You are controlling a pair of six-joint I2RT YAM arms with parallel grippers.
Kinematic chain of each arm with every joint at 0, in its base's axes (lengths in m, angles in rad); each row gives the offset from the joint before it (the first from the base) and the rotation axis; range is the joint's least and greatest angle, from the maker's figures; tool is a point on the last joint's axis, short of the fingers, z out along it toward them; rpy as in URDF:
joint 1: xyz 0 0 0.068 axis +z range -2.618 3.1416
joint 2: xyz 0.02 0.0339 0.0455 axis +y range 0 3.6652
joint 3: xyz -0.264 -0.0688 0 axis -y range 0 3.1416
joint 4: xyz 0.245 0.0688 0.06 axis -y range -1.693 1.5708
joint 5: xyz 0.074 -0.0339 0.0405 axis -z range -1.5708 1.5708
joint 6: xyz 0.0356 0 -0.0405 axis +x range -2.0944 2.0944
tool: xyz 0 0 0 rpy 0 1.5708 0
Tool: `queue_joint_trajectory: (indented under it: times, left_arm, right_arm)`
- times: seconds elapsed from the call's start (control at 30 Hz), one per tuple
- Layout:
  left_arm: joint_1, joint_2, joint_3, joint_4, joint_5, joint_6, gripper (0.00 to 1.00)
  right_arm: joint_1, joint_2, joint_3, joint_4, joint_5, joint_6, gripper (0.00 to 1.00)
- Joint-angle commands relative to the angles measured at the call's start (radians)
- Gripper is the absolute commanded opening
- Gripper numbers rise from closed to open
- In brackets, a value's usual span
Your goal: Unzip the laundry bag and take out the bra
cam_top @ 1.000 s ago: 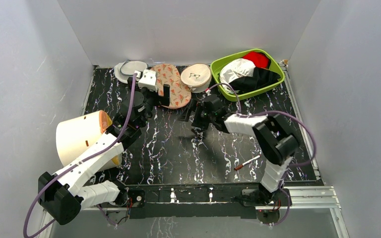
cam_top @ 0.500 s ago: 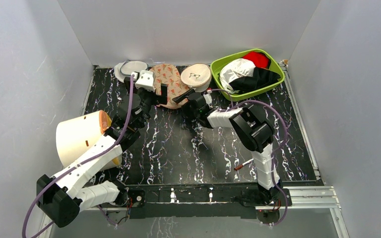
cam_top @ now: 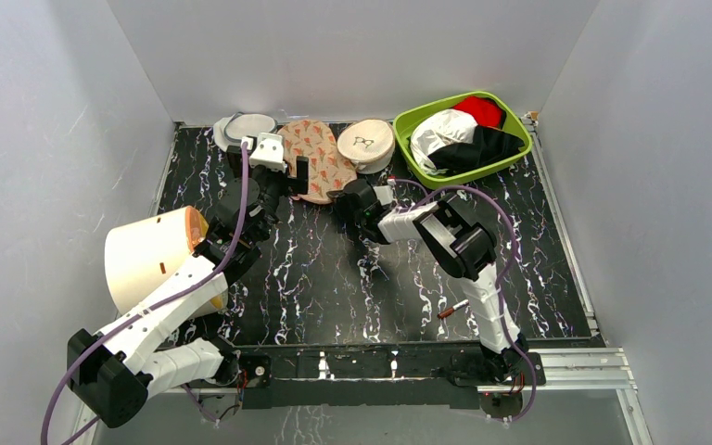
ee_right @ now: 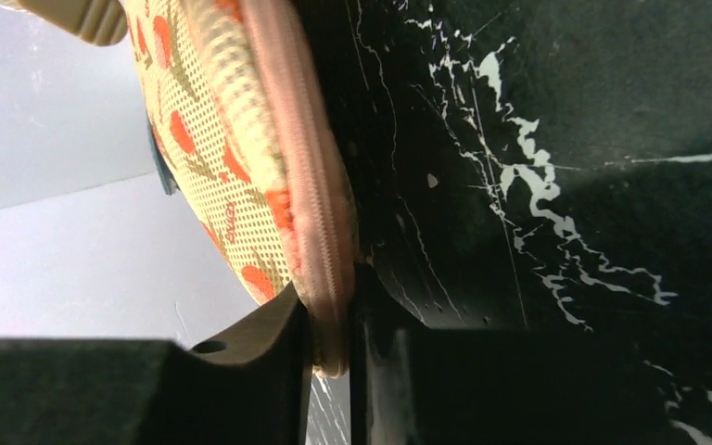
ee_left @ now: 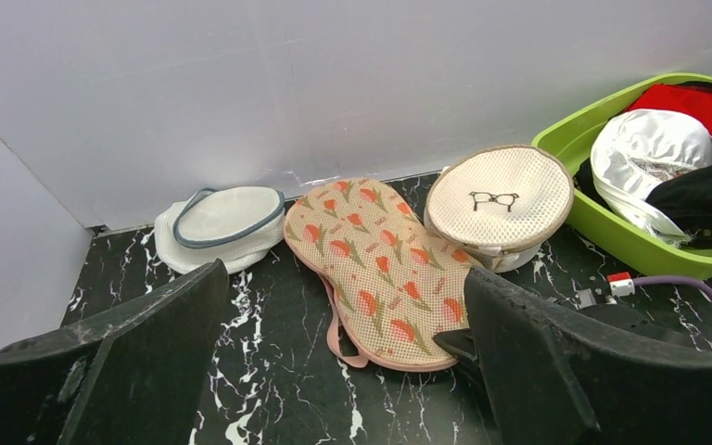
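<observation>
The laundry bag (cam_top: pixel 320 148), peanut-shaped, beige with red-orange leaves, lies flat and zipped at the back of the table. My right gripper (cam_top: pixel 341 193) is at the bag's near right end. In the right wrist view the right gripper (ee_right: pixel 332 324) is shut on the pink zip seam of the laundry bag (ee_right: pixel 213 130). My left gripper (cam_top: pixel 286 181) hovers just left of and before the bag, open. The left wrist view shows the laundry bag (ee_left: pixel 371 260) between and beyond the wide fingers of the left gripper (ee_left: pixel 343 278), not touched. The bra is hidden.
A round cream case (cam_top: pixel 365 141) with a black mark touches the bag's right side. A white-grey mesh pouch (cam_top: pixel 241 130) lies to its left. A green basket (cam_top: pixel 417 162) of white, red and black garments stands back right. A cream cylinder (cam_top: pixel 153 255) lies left; a pen (cam_top: pixel 461 304) lies front right.
My right gripper has moved left and back to the bag's near end and closed on its zip seam. The left arm has shifted only slightly.
</observation>
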Motion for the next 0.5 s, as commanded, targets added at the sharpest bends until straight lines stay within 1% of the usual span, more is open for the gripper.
queue_joint_trajectory:
  times: [0.0, 0.13, 0.27, 0.33, 0.47]
  left_arm:
    - [0.006, -0.018, -0.004, 0.05, -0.01, 0.007, 0.99]
    - [0.007, -0.018, -0.003, 0.047, -0.008, 0.002, 0.98]
    - [0.007, -0.014, -0.001, 0.041, -0.006, -0.01, 0.98]
    - [0.007, -0.009, 0.002, 0.033, -0.002, -0.02, 0.98]
    - [0.007, 0.009, 0.012, 0.015, 0.014, -0.045, 0.98]
  right_arm:
    - [0.006, -0.024, -0.066, 0.101, -0.018, -0.05, 0.09]
    - [0.006, -0.115, -0.16, 0.181, -0.159, -0.174, 0.01]
    - [0.005, -0.242, -0.311, 0.201, -0.361, -0.339, 0.0]
    - [0.006, -0.32, -0.411, 0.184, -0.448, -0.445, 0.0]
    - [-0.029, -0.518, -0.621, 0.085, -0.515, -0.576, 0.0]
